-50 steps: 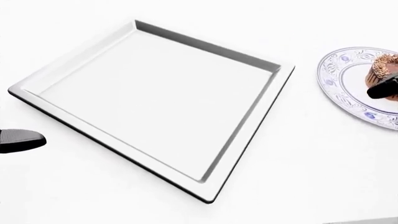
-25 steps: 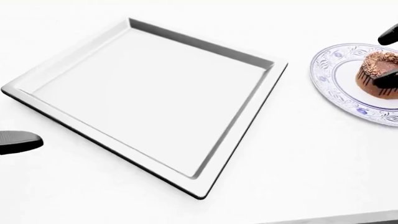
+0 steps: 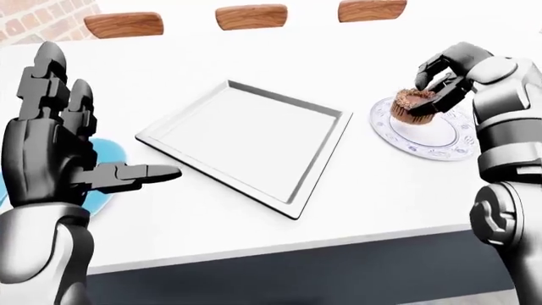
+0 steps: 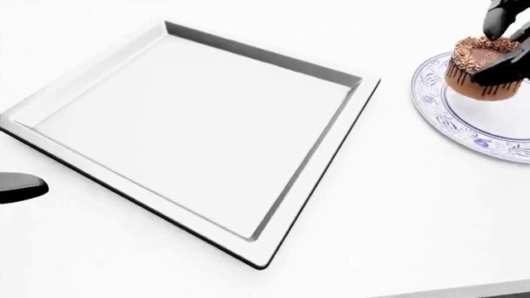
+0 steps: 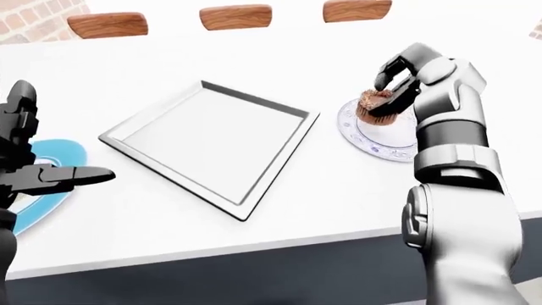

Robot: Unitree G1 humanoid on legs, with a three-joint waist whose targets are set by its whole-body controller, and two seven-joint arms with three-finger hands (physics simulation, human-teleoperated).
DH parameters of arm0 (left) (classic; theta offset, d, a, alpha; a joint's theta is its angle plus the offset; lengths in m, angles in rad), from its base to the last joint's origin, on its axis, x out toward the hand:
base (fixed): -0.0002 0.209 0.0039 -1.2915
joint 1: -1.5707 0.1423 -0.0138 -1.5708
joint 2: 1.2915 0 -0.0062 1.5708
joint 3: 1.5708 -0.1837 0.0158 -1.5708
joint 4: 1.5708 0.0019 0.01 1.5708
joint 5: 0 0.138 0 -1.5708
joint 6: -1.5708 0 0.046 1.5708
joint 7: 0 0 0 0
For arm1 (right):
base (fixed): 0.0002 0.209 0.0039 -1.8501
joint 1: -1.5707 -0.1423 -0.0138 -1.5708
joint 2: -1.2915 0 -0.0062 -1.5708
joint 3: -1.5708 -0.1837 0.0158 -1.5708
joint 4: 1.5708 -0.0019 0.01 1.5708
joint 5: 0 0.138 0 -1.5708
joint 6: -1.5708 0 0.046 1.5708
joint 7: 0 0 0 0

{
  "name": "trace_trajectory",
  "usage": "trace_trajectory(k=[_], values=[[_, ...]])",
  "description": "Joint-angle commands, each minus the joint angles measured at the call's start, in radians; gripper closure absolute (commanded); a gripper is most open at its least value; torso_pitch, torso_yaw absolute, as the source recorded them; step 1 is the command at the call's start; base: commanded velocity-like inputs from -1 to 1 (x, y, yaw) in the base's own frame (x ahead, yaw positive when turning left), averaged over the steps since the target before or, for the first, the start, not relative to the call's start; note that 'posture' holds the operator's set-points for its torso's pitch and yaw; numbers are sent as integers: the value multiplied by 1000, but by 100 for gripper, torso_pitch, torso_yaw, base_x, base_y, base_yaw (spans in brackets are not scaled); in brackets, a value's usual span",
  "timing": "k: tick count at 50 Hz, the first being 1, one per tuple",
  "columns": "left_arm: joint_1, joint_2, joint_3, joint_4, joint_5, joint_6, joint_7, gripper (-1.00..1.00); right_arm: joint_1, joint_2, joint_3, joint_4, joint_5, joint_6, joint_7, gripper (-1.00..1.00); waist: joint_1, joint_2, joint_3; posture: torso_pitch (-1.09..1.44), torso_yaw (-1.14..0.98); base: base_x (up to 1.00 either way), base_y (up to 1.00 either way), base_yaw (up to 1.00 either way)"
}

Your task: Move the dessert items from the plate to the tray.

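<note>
A small chocolate cake (image 4: 479,73) with piped frosting hangs just above the blue-patterned white plate (image 4: 464,133) at the right of the head view. My right hand (image 3: 430,92) is shut on it, with fingers over its top and the thumb against its side. The plate holds nothing else that shows. The square white tray (image 4: 191,124) lies empty at the centre, left of the plate. My left hand (image 3: 110,121) stands open above the table at the left, fingers up and thumb pointing right, apart from the tray. Its thumb tip (image 4: 20,186) shows at the head view's left edge.
A light blue plate (image 5: 46,184) lies on the white table under my left hand. Three wooden chair backs (image 3: 250,16) line the table's top edge. The table's near edge (image 3: 279,251) runs along the bottom, with dark floor below it.
My right hand has shut on the cake and lifted it off the plate's middle. The whole head view has shifted slightly. The left hand has barely moved.
</note>
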Motion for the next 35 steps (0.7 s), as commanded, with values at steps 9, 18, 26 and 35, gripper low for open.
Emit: trace_trajectory(k=[9, 18, 26, 35], values=[[-6, 14, 24, -30, -11, -32, 3, -100, -211, 66, 13, 65, -1, -74, -46, 100, -2, -4, -29, 0, 0, 0, 0, 0], [6, 17, 50, -58, -28, -13, 0, -100, -297, 244, 32, 215, 35, -174, -119, 100, -8, 5, -30, 0, 0, 0, 0, 0], [5, 23, 53, -66, -32, 0, 3, -100, -301, 360, 45, 242, 35, -227, -116, 100, -5, 12, -28, 0, 0, 0, 0, 0], [14, 30, 82, -98, -53, 28, -1, -100, -295, 434, 44, 254, 42, -264, -126, 100, -4, 17, -28, 0, 0, 0, 0, 0]])
